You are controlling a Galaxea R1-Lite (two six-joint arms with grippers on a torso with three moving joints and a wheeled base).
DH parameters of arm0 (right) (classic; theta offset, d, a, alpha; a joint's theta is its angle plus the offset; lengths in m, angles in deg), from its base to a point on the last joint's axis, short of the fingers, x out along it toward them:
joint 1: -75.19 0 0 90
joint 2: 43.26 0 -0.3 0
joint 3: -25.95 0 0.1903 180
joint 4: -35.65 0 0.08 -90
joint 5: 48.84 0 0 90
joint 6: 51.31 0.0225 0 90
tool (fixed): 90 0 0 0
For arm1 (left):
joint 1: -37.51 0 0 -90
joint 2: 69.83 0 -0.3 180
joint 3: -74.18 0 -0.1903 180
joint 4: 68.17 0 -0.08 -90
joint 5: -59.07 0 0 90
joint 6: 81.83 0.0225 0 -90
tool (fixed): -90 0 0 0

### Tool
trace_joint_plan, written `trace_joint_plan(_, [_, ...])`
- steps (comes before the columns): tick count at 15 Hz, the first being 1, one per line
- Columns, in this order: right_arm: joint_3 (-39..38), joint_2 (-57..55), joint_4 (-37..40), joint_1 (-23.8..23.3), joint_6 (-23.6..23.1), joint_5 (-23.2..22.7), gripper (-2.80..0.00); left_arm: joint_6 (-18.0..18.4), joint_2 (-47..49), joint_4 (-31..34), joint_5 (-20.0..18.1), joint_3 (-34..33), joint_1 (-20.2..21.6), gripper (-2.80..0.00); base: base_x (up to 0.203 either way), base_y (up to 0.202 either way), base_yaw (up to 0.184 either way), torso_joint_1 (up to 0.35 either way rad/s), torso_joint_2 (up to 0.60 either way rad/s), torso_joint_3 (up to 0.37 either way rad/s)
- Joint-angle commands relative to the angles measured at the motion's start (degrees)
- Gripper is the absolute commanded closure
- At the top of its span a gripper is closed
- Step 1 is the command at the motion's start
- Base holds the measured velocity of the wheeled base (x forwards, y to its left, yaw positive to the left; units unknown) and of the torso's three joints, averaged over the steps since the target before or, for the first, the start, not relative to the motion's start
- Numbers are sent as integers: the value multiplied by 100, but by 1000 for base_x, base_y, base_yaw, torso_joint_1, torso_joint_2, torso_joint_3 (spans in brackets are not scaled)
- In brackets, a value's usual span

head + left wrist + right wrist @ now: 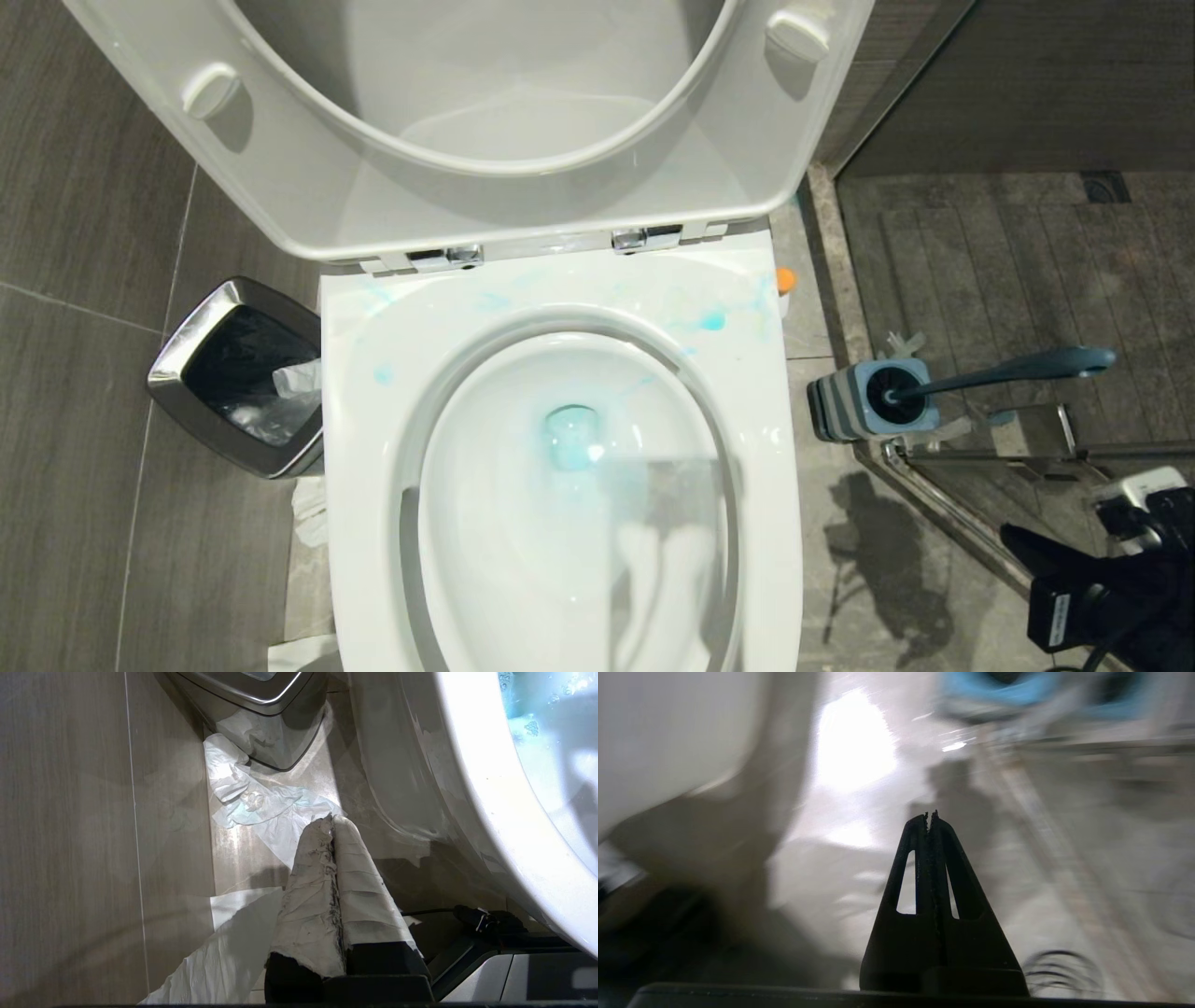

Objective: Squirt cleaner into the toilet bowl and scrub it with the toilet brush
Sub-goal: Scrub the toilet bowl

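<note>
The toilet bowl fills the middle of the head view, seat and lid raised, with turquoise liquid at the drain and blue smears on the rim. The cleaner shows only as an orange cap behind the rim's right corner. The toilet brush stands in its blue-grey holder on the floor to the right, teal handle leaning right. My right gripper is shut and empty, low over the floor, the holder blurred ahead. My left gripper, its fingers wrapped in tape, hangs shut and empty left of the bowl.
A steel-rimmed waste bin stands left of the toilet, with crumpled paper on the floor beside it. A shower threshold rail runs along the floor right of the brush holder. My right arm is at the lower right.
</note>
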Motion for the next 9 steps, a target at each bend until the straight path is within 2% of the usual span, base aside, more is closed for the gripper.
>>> trace_joint_plan(1, [-18, 209, -165, -576, -330, 1, 0, -1, 9, 2, 0, 0, 0, 0, 0, 0, 0, 0, 0, 0])
trace_joint_plan(3, [-19, 402, -332, -1073, -1283, -20, 0, -1, 9, 2, 0, 0, 0, 0, 0, 0, 0, 0, 0, 0])
trace_joint_plan(5, [-22, 514, -596, -1220, -2205, -30, 0, -1, 9, 2, 0, 0, 0, 0, 0, 0, 0, 0, 0, 0])
trace_joint_plan(9, [-17, 98, -1102, -1229, -2240, -26, 0, -1, 9, 2, 0, 0, 0, 0, 0, 0, 0, 0, 0, 0])
